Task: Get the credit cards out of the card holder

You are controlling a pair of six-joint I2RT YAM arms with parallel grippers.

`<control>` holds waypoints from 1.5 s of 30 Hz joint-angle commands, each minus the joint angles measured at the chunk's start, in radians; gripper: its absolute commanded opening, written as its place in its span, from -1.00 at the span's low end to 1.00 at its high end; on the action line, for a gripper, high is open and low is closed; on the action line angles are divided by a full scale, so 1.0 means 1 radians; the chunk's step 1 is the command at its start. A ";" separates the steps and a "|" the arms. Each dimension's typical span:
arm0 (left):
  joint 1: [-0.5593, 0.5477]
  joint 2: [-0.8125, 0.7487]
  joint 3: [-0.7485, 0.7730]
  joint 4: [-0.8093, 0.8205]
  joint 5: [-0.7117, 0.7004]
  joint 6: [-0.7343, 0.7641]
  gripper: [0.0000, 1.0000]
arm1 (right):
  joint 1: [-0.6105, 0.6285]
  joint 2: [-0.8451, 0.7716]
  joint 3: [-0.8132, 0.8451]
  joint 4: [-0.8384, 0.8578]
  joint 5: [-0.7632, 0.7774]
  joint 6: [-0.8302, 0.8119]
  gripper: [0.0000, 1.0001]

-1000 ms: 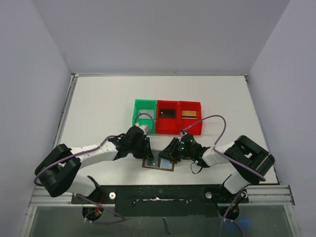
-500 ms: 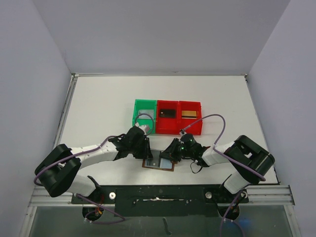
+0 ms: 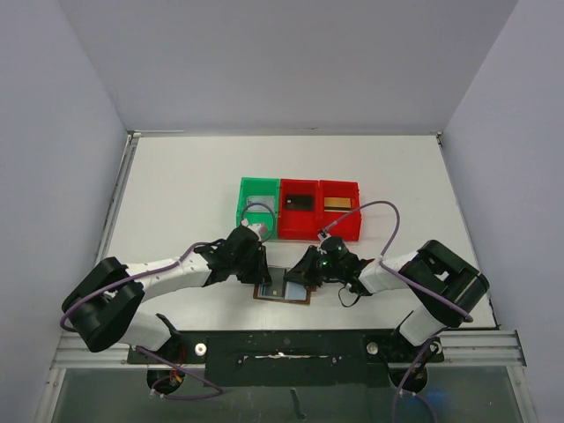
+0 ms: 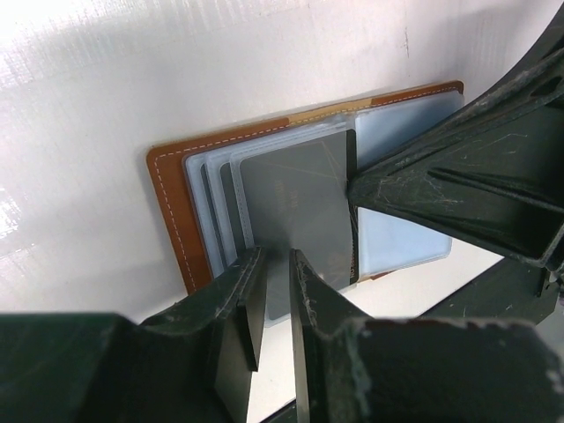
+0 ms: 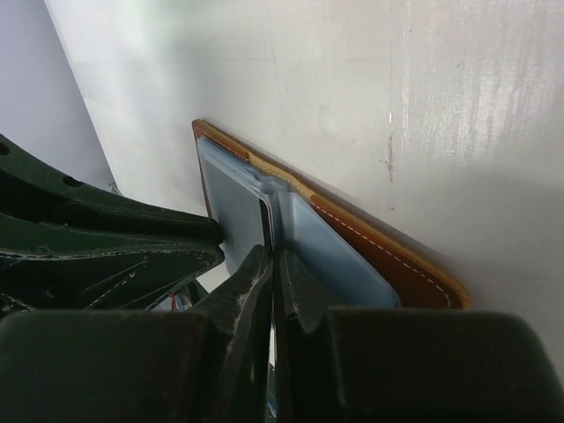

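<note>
Card holder (image 3: 284,293) shows only in part from above: it lies open on the white table (image 3: 176,194), on the arm-base side of the row of bins (image 3: 300,232) and about level with the middle bin, with both gripper heads covering the edge that faces the bins. The left gripper (image 4: 276,257) comes in from the green-bin end of the row, its fingers a narrow slot apart. The grey card (image 4: 295,198) shows through that slot, but the fingers hide the card's near edge, so I cannot tell whether the tips press on it. The right gripper (image 5: 273,254) comes in from the red-bin end and is closed to a sliver on a thin dark edge at the holder's fold (it looks like the grey card's edge, though card and sleeve are hard to separate there). Each wrist view has part of the holder cut off behind its own fingers. What does show is tan-brown leather with pale stitching along the rim, layered pale blue-grey sleeves (image 4: 397,238) inside, and the matt grey card lying on them, marked with fine scratches. In the row itself, a black card (image 3: 300,201) lies in the middle bin and a gold card (image 3: 336,203) in the red bin beside it.
</note>
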 commanded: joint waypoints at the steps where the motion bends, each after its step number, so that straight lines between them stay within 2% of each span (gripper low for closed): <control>1: -0.010 0.007 0.019 -0.051 -0.048 0.024 -0.67 | -0.017 -0.036 0.004 0.043 -0.048 0.002 -0.98; 5: -0.011 0.019 0.020 -0.055 -0.049 0.026 -0.69 | -0.049 -0.078 -0.037 0.076 -0.083 0.015 -0.99; 12: -0.017 0.033 0.022 -0.055 -0.048 0.027 -0.72 | -0.079 -0.106 -0.022 -0.022 -0.096 -0.030 -0.95; 18: -0.023 0.027 0.033 -0.057 -0.044 0.026 -0.72 | -0.072 -0.074 0.011 -0.025 -0.096 -0.027 -0.58; 23: -0.025 0.024 0.033 -0.062 -0.044 0.026 -0.72 | -0.045 -0.022 0.040 0.002 -0.095 -0.011 -0.45; 25: -0.026 0.024 0.033 -0.063 -0.044 0.025 -0.72 | -0.036 -0.004 0.043 0.000 -0.086 -0.001 -0.48; 31: -0.031 0.013 0.033 -0.075 -0.057 0.024 -0.72 | -0.038 -0.083 -0.055 0.083 -0.007 0.068 -0.82; 36: -0.030 0.008 0.033 -0.073 -0.059 0.019 -0.72 | -0.069 -0.133 -0.033 -0.037 -0.034 -0.003 -0.86; 43: -0.039 0.008 0.068 -0.088 -0.062 0.039 -0.71 | -0.089 -0.116 -0.023 -0.044 -0.073 -0.028 -0.91; 45: -0.041 -0.009 0.093 -0.103 -0.069 0.046 -0.61 | -0.089 -0.100 -0.016 -0.039 -0.082 -0.027 -0.91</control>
